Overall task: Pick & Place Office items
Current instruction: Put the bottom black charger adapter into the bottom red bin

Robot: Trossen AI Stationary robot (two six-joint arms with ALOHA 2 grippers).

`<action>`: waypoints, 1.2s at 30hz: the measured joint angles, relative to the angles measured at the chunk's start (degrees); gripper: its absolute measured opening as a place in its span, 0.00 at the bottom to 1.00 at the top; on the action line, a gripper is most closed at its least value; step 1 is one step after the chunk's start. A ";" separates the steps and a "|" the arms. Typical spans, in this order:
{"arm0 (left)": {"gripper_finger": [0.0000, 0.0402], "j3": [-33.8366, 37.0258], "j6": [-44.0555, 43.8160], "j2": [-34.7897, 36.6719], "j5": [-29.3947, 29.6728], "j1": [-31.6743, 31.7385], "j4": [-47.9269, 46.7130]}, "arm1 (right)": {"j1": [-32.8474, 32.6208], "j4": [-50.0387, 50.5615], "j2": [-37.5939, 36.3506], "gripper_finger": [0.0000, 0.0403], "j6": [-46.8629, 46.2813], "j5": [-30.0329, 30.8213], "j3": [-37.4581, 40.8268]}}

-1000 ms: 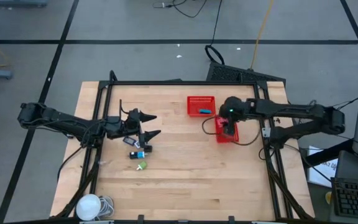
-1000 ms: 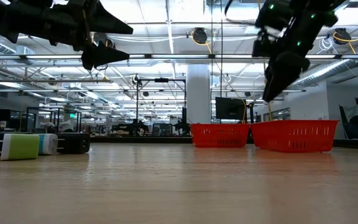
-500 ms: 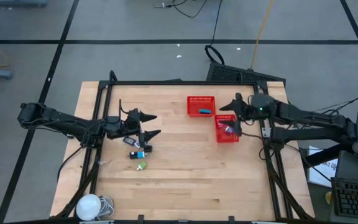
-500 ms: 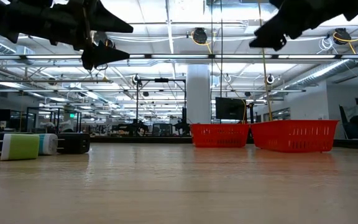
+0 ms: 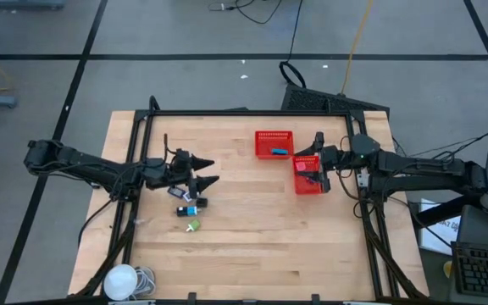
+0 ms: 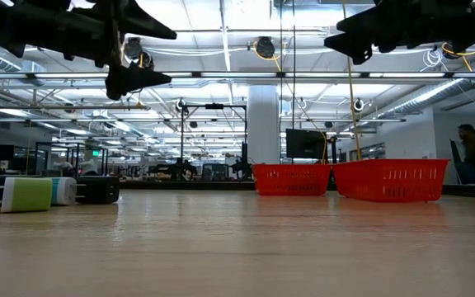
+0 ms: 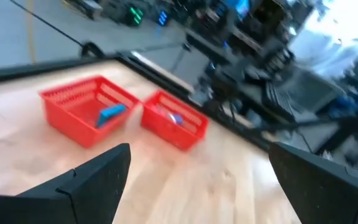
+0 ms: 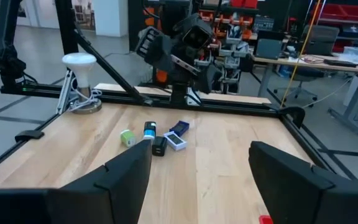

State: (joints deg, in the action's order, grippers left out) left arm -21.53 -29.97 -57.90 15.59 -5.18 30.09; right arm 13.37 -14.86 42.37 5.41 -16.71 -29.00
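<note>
So the right end effector (image 5: 319, 161), fingers apart and empty, hangs over the nearer red mesh basket (image 5: 309, 176) with bits already in both baskets, while the left end effector (image 5: 203, 170), also spread, hovers above the few small office items (image 5: 189, 203) left on the wooden bench (image 5: 252, 229).

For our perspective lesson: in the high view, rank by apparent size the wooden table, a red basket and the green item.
1. Wooden table
2. Red basket
3. Green item

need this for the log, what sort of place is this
Probably a robotics lab in an open industrial hall: a framed wooden table, rows of equipment benches, a computer monitor behind.
</note>
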 joint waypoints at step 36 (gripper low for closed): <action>0.97 -24.45 -41.99 -21.67 -12.00 -14.88 -96.94 | 0.02 0.09 0.00 0.63 1.35 0.04 0.35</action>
State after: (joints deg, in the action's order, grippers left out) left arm -45.98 -71.96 -79.57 3.58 -20.06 -66.85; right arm 13.39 -14.76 42.37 6.76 -16.67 -28.64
